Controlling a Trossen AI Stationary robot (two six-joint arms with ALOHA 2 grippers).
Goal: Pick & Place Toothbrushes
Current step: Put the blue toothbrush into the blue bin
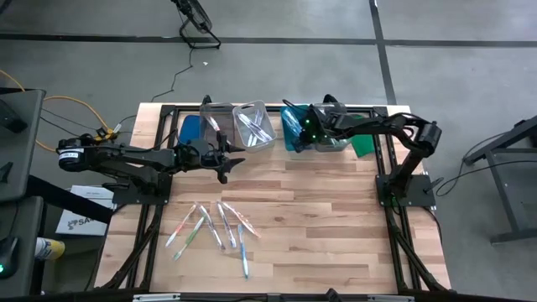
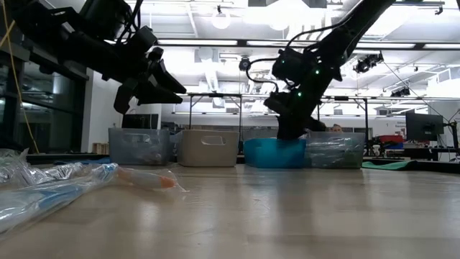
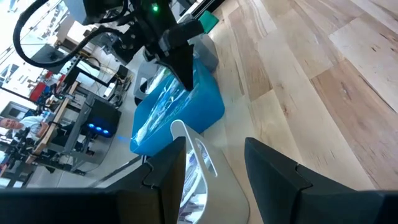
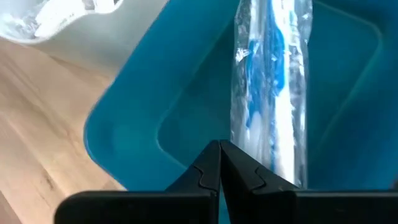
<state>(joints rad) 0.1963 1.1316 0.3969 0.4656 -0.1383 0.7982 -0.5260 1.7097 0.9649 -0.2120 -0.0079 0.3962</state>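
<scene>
Several wrapped toothbrushes (image 1: 211, 225) lie loose on the wooden table toward its near edge, and show close up in the low view (image 2: 72, 183). My left gripper (image 1: 225, 164) hangs open and empty above the table, just near of the bins (image 3: 214, 165). My right gripper (image 1: 295, 132) is shut and reaches down into the teal bin (image 1: 288, 126). A blue toothbrush in a clear wrapper (image 4: 270, 93) lies in that bin (image 4: 137, 124), right beside and beyond the shut fingertips (image 4: 219, 149). My right gripper has its shut fingers pointing down into the teal bin beside the wrapped blue toothbrush (image 4: 273, 155). Nothing shows between the fingers, and I cannot tell whether they touch the wrapper.
A row of bins stands along the far edge: a grey one (image 1: 216, 117), a pale one holding toothbrushes (image 1: 253, 124), the teal one, and a clear one (image 1: 336, 141). A blue sheet (image 1: 191, 127) and a green one (image 1: 362, 144) lie at the row's ends. Bare wood spreads right of the loose toothbrushes.
</scene>
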